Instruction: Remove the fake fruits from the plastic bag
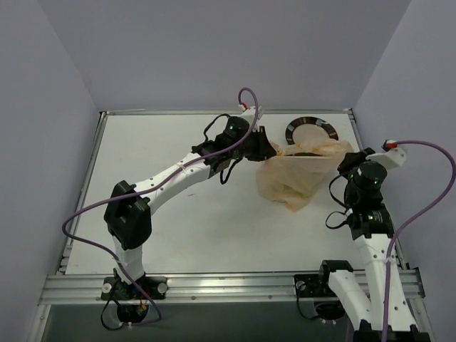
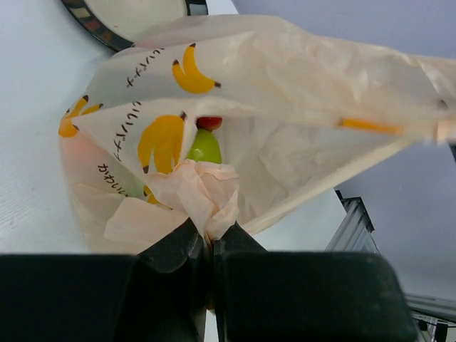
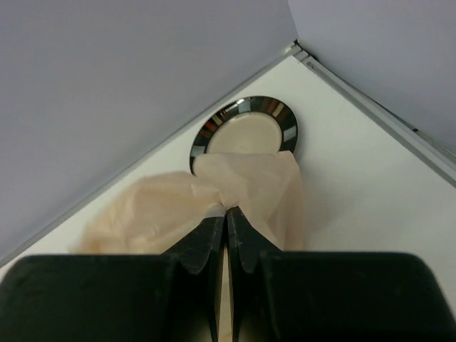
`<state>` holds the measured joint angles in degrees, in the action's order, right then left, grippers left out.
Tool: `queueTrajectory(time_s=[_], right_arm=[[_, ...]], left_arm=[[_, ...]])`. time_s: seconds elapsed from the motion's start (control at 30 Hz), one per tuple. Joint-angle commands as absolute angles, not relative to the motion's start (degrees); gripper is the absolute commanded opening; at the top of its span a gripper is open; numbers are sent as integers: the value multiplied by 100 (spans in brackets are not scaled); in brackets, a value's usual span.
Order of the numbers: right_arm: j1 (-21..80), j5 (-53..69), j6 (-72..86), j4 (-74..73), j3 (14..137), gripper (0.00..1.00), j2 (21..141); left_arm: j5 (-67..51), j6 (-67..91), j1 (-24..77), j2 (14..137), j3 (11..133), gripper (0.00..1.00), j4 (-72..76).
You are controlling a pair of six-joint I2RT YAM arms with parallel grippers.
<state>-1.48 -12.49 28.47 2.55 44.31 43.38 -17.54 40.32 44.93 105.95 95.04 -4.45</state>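
Observation:
The pale-orange plastic bag (image 1: 296, 177) hangs stretched between my two grippers at the back right of the table. My left gripper (image 1: 265, 149) is shut on a bunched bit of the bag's rim (image 2: 203, 196). My right gripper (image 1: 349, 161) is shut on the opposite rim (image 3: 235, 189). The bag's mouth gapes toward the left wrist camera. Inside, a green round fruit (image 2: 204, 146) and a bit of a red fruit (image 2: 209, 122) show. The other fruits are hidden by the bag.
A round dark-rimmed plate (image 1: 311, 131) lies just behind the bag near the back wall; it also shows in the right wrist view (image 3: 246, 128). The table's right rail (image 1: 354, 132) runs close to the right arm.

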Motion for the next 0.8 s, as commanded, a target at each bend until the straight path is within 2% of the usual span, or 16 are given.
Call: queueTrajectory(time_s=[0.0, 0.2, 0.5, 0.63, 0.77], right_arm=[[-229, -1573, 2971, 282, 4816, 0, 3789], [-220, -1345, 3199, 62, 5150, 0, 3349], [-220, -1221, 3138, -281, 5687, 0, 3181], [-220, -1205, 3356, -404, 5030, 0, 3340], [-220, -1029, 3989, -255, 3512, 0, 3279]], left_arm=[[-1310, 3832, 4500, 10038, 9783, 2, -536], [-1266, 3894, 4500, 9932, 9615, 2, -518], [-1055, 3700, 4500, 9958, 10046, 2, -817], [-1064, 3753, 4526, 9862, 9678, 2, -756], [-739, 3762, 4631, 9572, 8984, 2, -642]])
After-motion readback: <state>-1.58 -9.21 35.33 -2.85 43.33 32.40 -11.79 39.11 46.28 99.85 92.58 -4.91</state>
